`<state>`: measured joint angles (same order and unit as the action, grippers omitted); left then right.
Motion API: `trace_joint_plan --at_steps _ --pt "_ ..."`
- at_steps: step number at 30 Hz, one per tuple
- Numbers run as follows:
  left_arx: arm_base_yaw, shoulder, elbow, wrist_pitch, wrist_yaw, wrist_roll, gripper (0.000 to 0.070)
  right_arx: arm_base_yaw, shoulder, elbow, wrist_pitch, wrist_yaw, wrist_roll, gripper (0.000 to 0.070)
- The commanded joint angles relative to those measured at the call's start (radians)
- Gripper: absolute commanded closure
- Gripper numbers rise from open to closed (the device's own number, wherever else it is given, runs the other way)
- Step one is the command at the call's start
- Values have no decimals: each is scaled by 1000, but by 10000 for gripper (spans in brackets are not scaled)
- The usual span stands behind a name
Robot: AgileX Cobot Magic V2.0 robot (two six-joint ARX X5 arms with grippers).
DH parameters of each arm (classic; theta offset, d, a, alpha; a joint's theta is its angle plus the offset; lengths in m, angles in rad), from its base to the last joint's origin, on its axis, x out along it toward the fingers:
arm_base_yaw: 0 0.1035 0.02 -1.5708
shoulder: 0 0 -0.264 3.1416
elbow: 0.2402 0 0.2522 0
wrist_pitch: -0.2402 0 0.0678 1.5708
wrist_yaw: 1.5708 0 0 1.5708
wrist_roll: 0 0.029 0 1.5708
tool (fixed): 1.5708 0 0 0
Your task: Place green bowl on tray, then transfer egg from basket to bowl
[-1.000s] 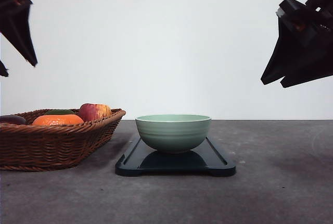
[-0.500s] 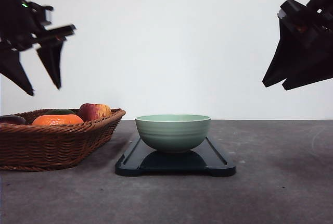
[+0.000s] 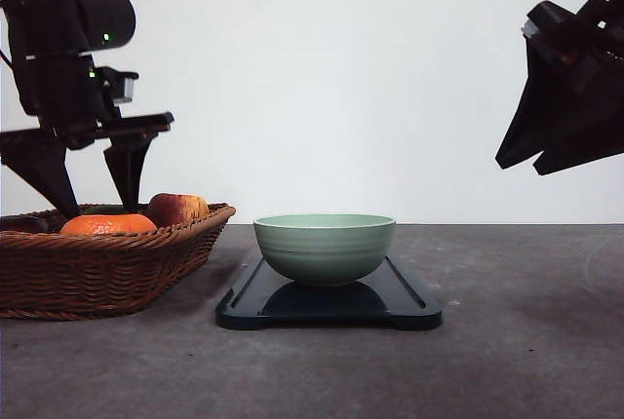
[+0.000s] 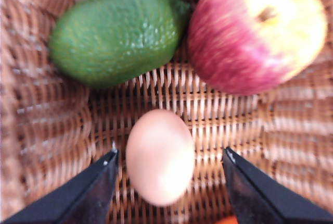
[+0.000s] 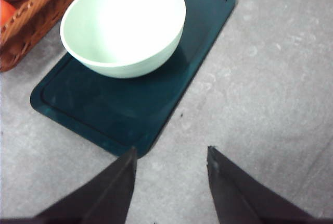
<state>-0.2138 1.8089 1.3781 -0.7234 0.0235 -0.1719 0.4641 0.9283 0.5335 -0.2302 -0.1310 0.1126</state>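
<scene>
Front view: left gripper (image 3: pixel 90 195) now lower, over basket (image 3: pixel 107 263).

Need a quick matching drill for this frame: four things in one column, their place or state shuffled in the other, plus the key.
Things:
1. pale sage-green round bowl
2. pale beige egg
3. right claw
4. red-yellow apple

Places or states:
A. lying on the wicker floor between the open left claw fingers
B. open, above bare grey table beside the tray
C. sitting empty on the dark blue-black rectangular tray
D. in the brown woven wicker basket next to the green avocado

Pairs: 1-C, 2-A, 3-B, 4-D
</scene>
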Motion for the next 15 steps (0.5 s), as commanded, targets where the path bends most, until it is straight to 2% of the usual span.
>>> trace_joint_plan --at_steps 1,15 --pt "-3 33 22 8 -6 10 297 5 7 3 3 1 15 435" --pt "-3 83 22 12 -6 10 323 5 7 3 5 1 19 435"
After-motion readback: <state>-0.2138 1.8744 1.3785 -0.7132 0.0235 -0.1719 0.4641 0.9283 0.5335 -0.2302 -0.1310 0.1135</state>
